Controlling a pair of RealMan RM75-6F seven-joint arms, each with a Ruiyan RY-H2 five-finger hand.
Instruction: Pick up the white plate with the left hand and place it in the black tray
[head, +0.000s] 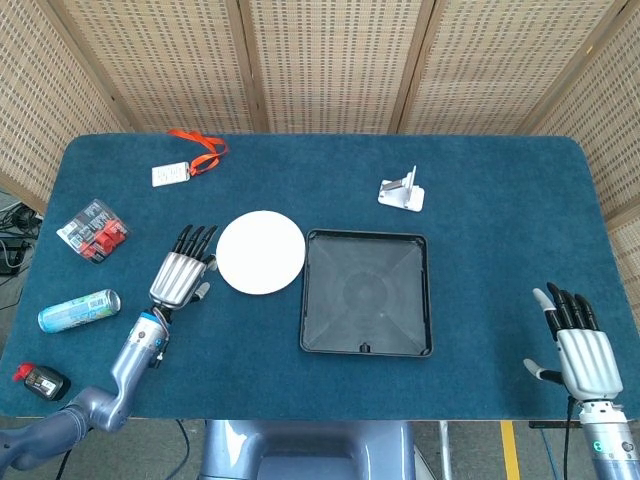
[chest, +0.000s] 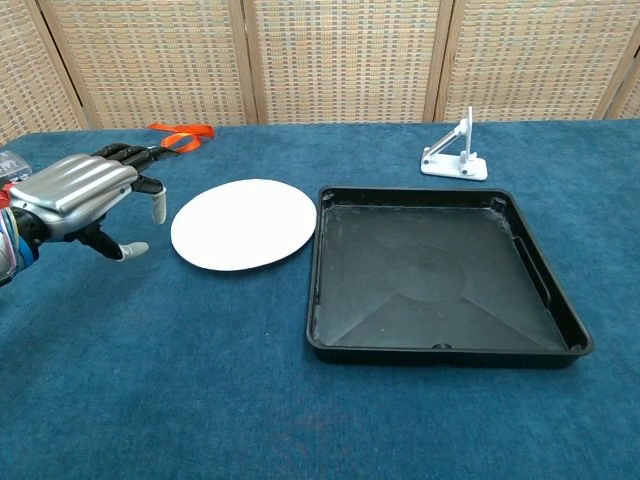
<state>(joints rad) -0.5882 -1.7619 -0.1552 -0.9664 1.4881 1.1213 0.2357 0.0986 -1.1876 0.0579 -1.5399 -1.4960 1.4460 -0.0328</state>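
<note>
The white plate (head: 261, 252) (chest: 244, 223) lies flat on the blue table, just left of the black tray (head: 366, 340) (chest: 440, 345), which holds nothing. My left hand (head: 183, 273) (chest: 82, 193) hovers open just left of the plate, fingers stretched out toward the plate's edge, not touching it. Far off at the table's front right corner my right hand (head: 579, 345) stays open and empty; the chest view does not show it.
A white phone stand (head: 403, 190) (chest: 455, 152) sits behind the tray. An orange lanyard with a badge (head: 186, 160) lies at the back left. A red packet (head: 94, 230), a green can (head: 78, 310) and a small black item (head: 42, 381) lie along the left side.
</note>
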